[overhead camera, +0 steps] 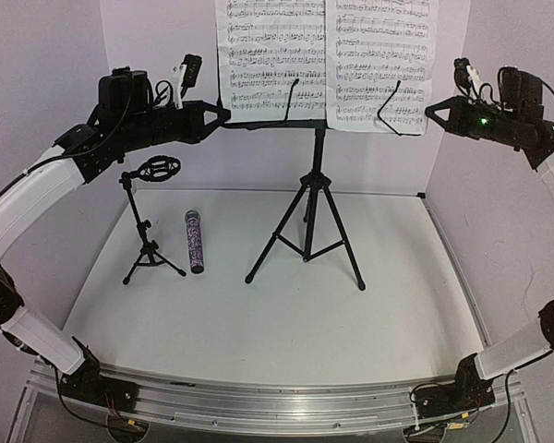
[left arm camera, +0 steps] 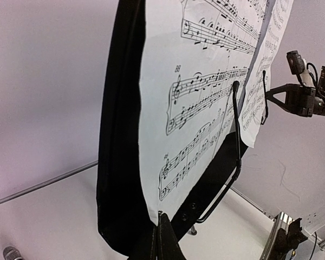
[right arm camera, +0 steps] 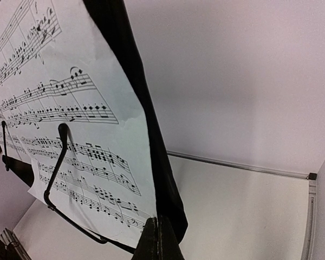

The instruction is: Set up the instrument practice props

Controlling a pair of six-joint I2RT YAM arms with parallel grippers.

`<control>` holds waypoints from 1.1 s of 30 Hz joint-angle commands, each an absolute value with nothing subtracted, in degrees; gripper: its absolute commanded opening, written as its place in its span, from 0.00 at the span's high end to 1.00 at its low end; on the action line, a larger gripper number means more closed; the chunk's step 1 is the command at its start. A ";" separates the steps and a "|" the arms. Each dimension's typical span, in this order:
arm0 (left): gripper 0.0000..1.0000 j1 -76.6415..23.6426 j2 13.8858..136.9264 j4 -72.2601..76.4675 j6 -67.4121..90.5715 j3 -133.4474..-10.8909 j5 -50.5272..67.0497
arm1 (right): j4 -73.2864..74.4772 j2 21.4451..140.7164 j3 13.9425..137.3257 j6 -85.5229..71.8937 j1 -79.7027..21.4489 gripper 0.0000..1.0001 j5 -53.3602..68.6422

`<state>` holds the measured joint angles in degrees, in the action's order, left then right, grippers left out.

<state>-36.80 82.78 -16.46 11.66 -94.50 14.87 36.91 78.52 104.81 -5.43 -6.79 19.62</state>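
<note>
Black left gripper (overhead camera: 223,114) and right gripper (overhead camera: 431,111), closed, flank music stand (overhead camera: 307,198).

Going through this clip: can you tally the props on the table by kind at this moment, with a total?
Music stand: 1
Music sheets: 2, both resting on the stand's desk
Microphone: 1, lying flat on the table
Mic stand: 1, standing beside the microphone, its holder unfilled
Total: 5
</note>
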 commanded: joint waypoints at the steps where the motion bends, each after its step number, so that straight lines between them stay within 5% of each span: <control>1: 1.00 -36.51 83.35 -17.65 7.65 -98.64 14.50 | 34.81 77.04 104.92 -5.79 -6.59 1.00 19.02; 18: 1.00 -34.53 85.23 -24.61 4.13 -102.20 17.92 | 29.35 75.57 101.22 -7.05 -6.56 1.00 18.37; 20: 1.00 -34.46 85.34 -24.70 4.13 -102.18 18.15 | 29.44 75.35 101.31 -6.67 -6.59 0.90 18.45; 24: 1.00 -34.45 85.43 -24.31 3.63 -102.13 18.48 | 29.52 74.69 101.49 -5.43 -6.53 0.55 18.28; 33: 1.00 -34.47 86.17 -26.04 -0.42 -104.32 20.25 | 29.49 76.41 113.99 3.32 -6.58 0.25 18.21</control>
<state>-34.81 85.48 -24.36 2.85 -100.53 18.83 32.11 75.58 104.63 -1.64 -6.79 16.67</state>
